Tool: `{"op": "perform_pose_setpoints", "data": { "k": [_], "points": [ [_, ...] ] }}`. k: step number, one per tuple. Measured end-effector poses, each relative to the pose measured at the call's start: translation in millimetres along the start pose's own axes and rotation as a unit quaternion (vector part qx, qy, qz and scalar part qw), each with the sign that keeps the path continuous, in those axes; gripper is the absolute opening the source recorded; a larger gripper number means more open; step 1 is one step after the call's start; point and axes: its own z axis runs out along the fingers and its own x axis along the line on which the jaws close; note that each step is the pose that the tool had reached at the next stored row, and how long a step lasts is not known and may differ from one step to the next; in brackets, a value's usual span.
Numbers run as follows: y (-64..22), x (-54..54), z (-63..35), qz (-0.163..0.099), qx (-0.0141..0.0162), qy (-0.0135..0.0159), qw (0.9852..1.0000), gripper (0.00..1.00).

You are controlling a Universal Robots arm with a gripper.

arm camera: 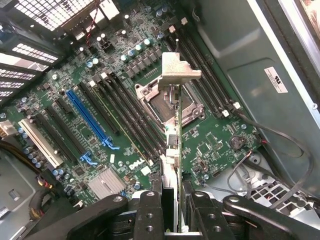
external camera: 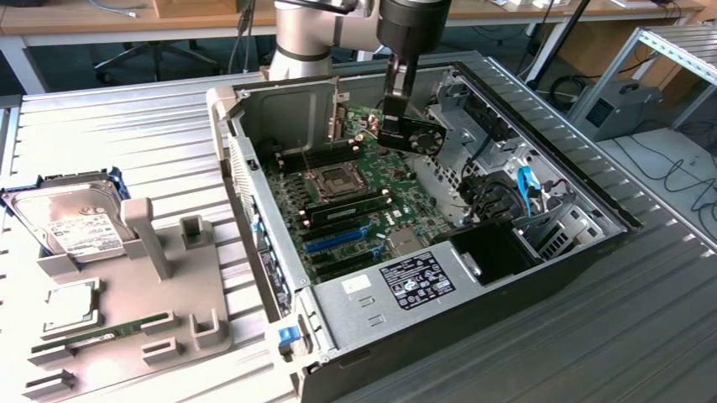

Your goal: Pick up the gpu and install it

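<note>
- Dark gpu (external camera: pixel 415 136) is gripped edge-on by the pincer (arm camera: pixel 173 200).
- Beneath the pincer, motherboard (arm camera: pixel 215 142), CPU socket (arm camera: pixel 150 100) and blue slot (arm camera: pixel 87 120) are seen, the first two partly hidden by the gpu.

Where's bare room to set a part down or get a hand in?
Free: ribbed metal table beyond the grey parts tray, and at the exterior view's right of the open black computer case. Crowded: inside the case, gripper holding the dark fan-fitted gpu above the green motherboard.
</note>
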Motion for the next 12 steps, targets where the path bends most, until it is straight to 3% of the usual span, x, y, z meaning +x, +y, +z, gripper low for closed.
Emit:
{"op": "perform_pose_setpoints", "data": {
  "k": [12],
  "points": [
    [0.0, 0.0, 0.6, -0.015, 0.0002, 0.0, 0.9999, 0.26]
  ]
}}
